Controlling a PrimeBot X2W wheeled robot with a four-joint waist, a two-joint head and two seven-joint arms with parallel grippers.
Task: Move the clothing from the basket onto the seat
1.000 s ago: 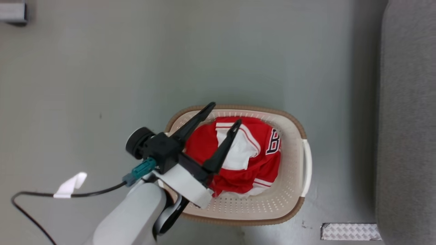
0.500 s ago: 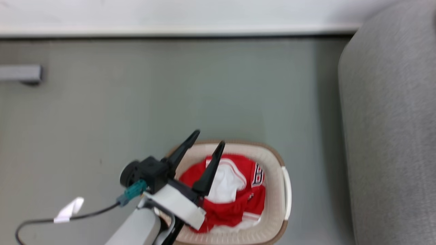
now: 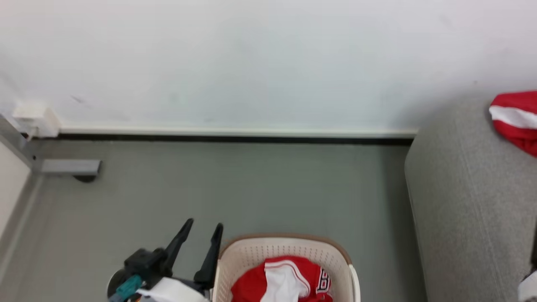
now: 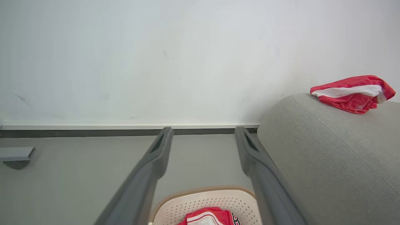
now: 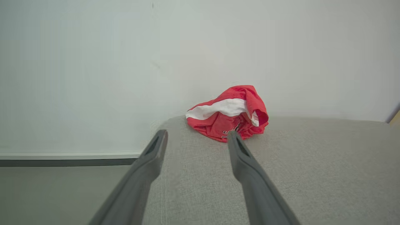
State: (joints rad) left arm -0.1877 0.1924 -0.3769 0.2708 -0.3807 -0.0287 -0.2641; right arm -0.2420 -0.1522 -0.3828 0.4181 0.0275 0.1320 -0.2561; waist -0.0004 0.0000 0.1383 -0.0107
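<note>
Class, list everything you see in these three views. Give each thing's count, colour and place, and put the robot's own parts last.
seat: one, grey, right side.
basket: one, cream with brown rim, on the floor left of the seat.
clothing: two, red and white; one in the basket, the other on the seat by the wall.
floor: grey.
wall: white, dark strip at its foot.
metal foot: one, grey, far left on the floor.
left gripper: one, dark jaws open, by the basket's left rim.
right gripper: one, dark jaws open, over the seat.

basket [image 3: 268, 251] cut by bottom edge, red garment [image 3: 515, 126] cropped at right
</note>
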